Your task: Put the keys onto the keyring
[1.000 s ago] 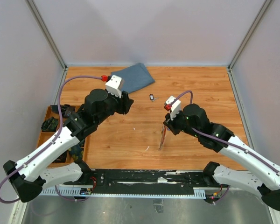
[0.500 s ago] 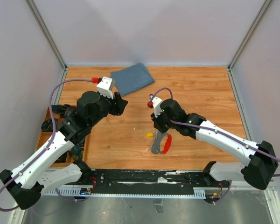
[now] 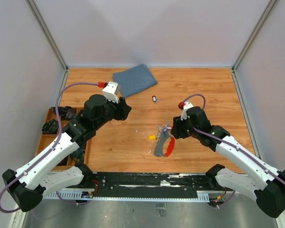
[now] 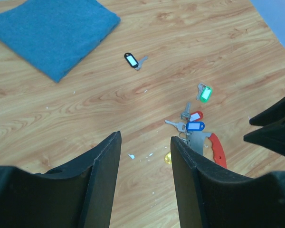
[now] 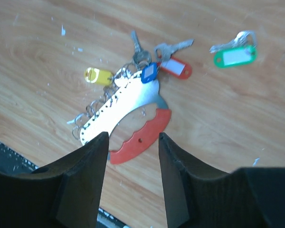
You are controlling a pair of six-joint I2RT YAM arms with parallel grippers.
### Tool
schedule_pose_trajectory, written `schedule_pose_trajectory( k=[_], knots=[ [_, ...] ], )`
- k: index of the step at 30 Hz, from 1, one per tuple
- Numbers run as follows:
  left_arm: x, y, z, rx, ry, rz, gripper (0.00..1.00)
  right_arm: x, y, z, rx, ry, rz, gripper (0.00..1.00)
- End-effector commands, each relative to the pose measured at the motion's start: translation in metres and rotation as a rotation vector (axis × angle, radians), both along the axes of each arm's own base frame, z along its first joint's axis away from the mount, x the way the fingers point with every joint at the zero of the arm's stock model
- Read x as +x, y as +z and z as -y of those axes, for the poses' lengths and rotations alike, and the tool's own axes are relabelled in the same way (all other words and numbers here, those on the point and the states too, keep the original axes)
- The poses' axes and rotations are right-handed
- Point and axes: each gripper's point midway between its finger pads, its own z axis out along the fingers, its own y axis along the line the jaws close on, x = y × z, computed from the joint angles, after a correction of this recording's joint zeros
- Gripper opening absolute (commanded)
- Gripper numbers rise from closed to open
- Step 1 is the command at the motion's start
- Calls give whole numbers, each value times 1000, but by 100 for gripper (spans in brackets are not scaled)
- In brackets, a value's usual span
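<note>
We see the keyring flat on the table, with the blue key at its 12 o'clock end and the yellow key at 10 o'clock. The right gripper hovers above with jaws apart, empty. The left gripper is likewise parted and empty.

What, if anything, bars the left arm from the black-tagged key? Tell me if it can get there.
Probably yes. The black-tagged key lies by itself ahead of the open left gripper, apart from the blue cloth, with nothing between gripper and key.
</note>
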Motion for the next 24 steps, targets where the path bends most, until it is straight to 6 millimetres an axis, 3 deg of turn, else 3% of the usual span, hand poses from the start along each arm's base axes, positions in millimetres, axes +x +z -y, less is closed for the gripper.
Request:
schedule_pose_trajectory(
  k=[1, 10, 13, 17, 19, 24],
  knots=[
    [2, -1, 1, -30, 4, 0, 52, -27, -31, -1, 12, 5, -189, 48],
    [-3, -6, -2, -36, 8, -12, 52, -39, -79, -1, 1, -121, -347, 68],
    [-4, -9, -3, -33, 11, -16, 52, -42, -92, -3, -51, -166, -349, 66],
    [-5, -11, -5, -27, 14, -16, 52, -42, -107, -4, -99, -217, -363, 43],
    [-5, -11, -7, -21, 18, -13, 52, -41, -114, -2, -125, -236, -373, 43],
    [-6, -10, -12, -3, 31, -1, 52, -38, -128, 8, -218, -278, -387, 56]
  ],
)
